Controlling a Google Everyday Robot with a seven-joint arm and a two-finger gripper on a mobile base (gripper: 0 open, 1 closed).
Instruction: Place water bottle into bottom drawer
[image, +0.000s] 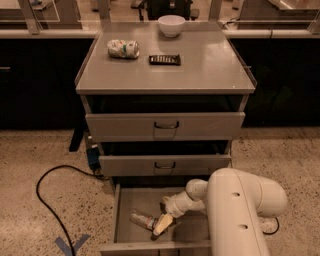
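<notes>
The water bottle (142, 220) is small, clear and crinkled. It lies on its side on the grey floor of the bottom drawer (116, 215), which is pulled out, toward the drawer's left front. My gripper (164, 216) reaches down into the drawer from the right, on the white arm (235, 210). It is just right of the bottle, open, with one pale fingertip (163, 225) next to the bottle's right end. The gripper holds nothing.
The two upper drawers (165, 126) are slightly ajar. On the cabinet top (210, 65) are a crushed white-green can (123, 48), a dark flat bar (164, 60) and a white bowl (171, 25). A black cable (47, 200) loops on the floor at left.
</notes>
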